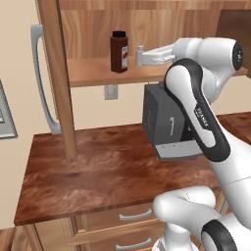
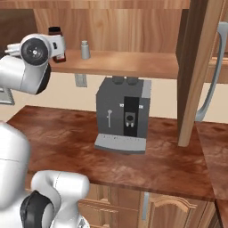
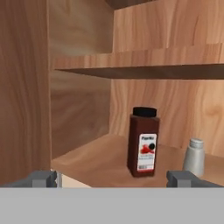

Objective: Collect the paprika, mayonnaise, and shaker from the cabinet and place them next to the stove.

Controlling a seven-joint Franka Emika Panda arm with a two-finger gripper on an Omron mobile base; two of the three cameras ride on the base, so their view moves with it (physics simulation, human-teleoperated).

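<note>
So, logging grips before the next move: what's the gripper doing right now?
Gripper: open, holding nothing, facing the paprika on the cabinet shelf.

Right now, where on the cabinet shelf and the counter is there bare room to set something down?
Shelf: bare from the shaker to the wood post; crowded where the paprika and shaker stand together. Counter: bare between the left post and the coffee machine, and in front of it.

The paprika (image 3: 143, 142) bottle carries a pale label with a small line of lettering at its top, a black round mark and a red picture below; the lettering is too blurred to read. The arm's forearm (image 1: 205, 120) bears small dark lettering, also too small to read.
</note>
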